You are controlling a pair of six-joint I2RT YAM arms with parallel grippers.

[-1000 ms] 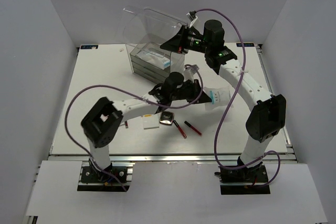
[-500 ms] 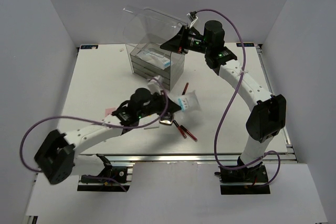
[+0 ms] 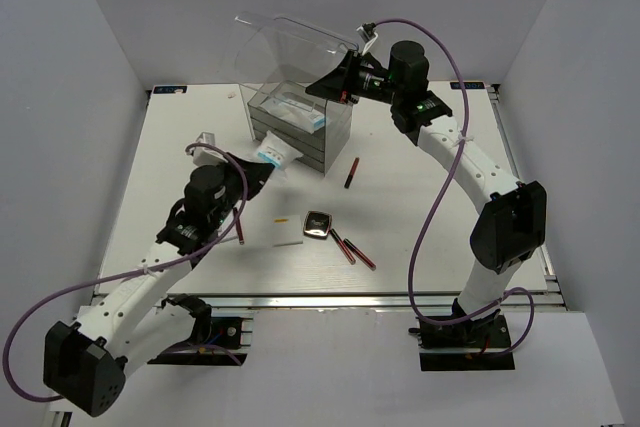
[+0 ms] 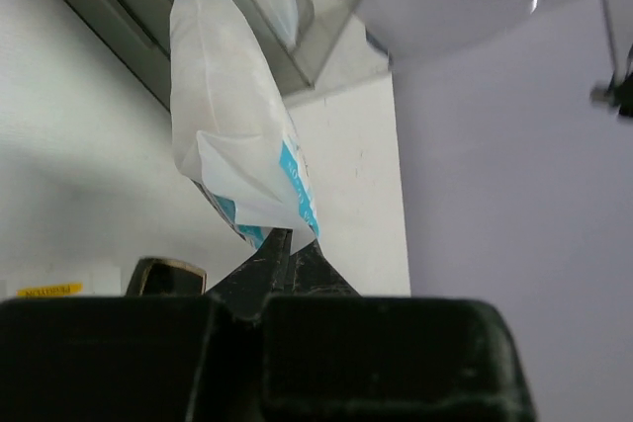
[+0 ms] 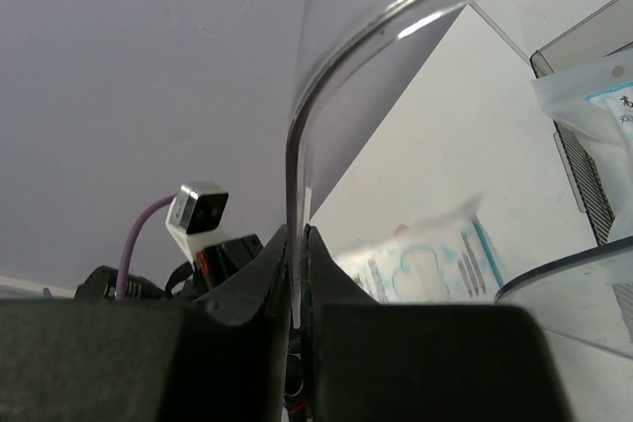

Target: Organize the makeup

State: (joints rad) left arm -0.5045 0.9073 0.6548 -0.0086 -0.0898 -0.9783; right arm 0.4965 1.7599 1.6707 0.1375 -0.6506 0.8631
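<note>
My left gripper (image 3: 264, 165) is shut on a white blue-printed soft packet (image 3: 276, 153) and holds it above the table, just in front of the left part of the clear drawer box (image 3: 315, 132). In the left wrist view the packet (image 4: 237, 135) hangs from my closed gripper (image 4: 284, 241). My right gripper (image 3: 336, 83) is shut on the box's clear lid (image 3: 285, 45) and holds it raised; the lid's edge (image 5: 297, 135) sits between the jaws. A second packet (image 3: 296, 111) lies in the box's top compartment. A black compact (image 3: 317, 224), a white pad (image 3: 288, 237) and dark-red sticks (image 3: 352, 172) (image 3: 351, 247) lie on the table.
The left arm stretches from its base at the bottom left across the near-left table. The right arm arches over the right side to the box at the back. Grey walls enclose the table (image 3: 440, 207) on three sides.
My left arm has swung from the table's middle right toward the left, carrying the packet to just in front of the box's left part. The right gripper has kept holding the lid up.
</note>
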